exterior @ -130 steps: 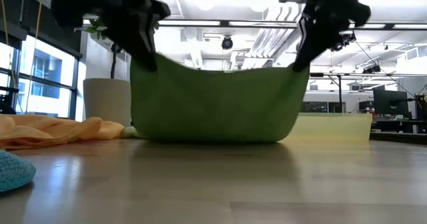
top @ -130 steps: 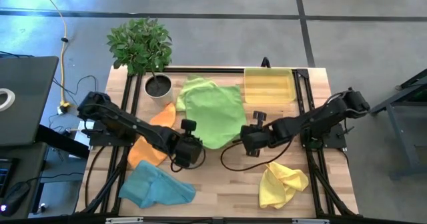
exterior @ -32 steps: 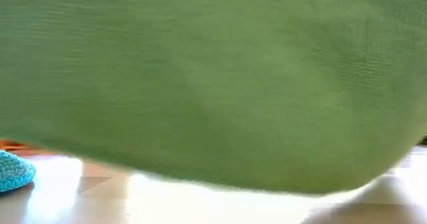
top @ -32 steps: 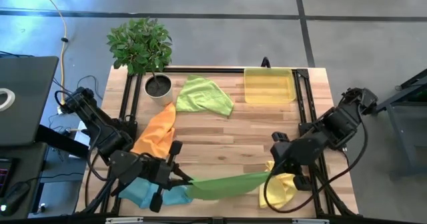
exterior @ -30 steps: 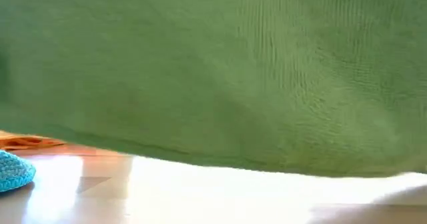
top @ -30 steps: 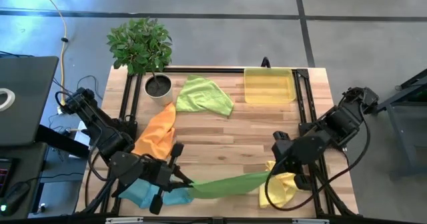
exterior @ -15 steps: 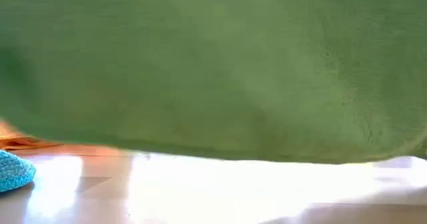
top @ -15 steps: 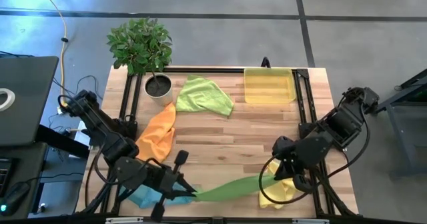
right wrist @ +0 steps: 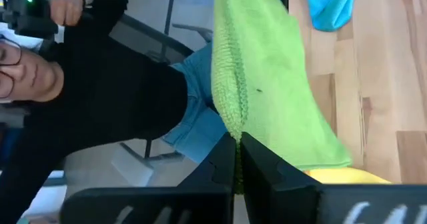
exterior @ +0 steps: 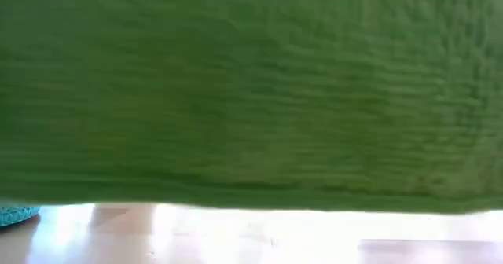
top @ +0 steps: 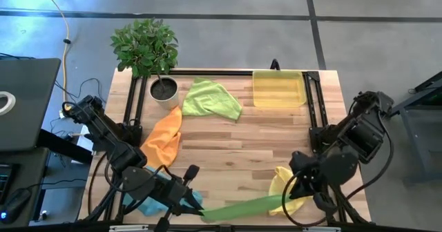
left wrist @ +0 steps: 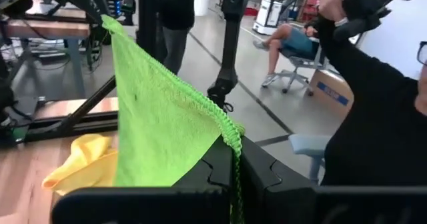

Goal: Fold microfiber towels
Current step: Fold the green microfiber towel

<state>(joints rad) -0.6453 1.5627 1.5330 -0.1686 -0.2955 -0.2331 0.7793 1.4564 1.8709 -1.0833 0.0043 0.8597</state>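
A lime green microfiber towel (top: pixel 245 204) is stretched between my two grippers along the table's near edge and fills the low view (exterior: pixel 251 91). My left gripper (top: pixel 198 208) is shut on its left end. My right gripper (top: pixel 295 192) is shut on its right end. A second lime green towel (top: pixel 210 98) lies crumpled at the far middle. An orange towel (top: pixel 163 138) lies at the left, and a blue one (top: pixel 146 206) lies partly under my left arm. Below my right gripper lies a yellow towel (top: pixel 283 185). My left gripper pinches an upper corner of the green towel (left wrist: pixel 231 132) between its two fingers, coming nearly level from the table's left. The upper edge runs taut to the other gripper. The towel hangs below it, its lower edge (exterior: pixel 251 205) off the table. My right gripper pinches the towel's other upper corner, on the stitched edge (right wrist: pixel 233 127), between its two fingers, slanting down from the table's right. The cloth hangs from that edge, which is drawn taut toward my left gripper, over the yellow towel (right wrist: pixel 350 177).
A translucent yellow tray (top: pixel 278 88) stands at the far right and a potted plant (top: pixel 148 52) at the far left corner. Bare wood lies in the table's middle (top: pixel 235 149). A person in black (right wrist: pixel 100 97) sits beyond the near edge.
Both grippers have carried the green towel toward the table's near edge and rolled their wrists. The towel has stayed stretched between them and has come closer to the low camera. My right gripper has also swung toward the near right corner, over the yellow towel.
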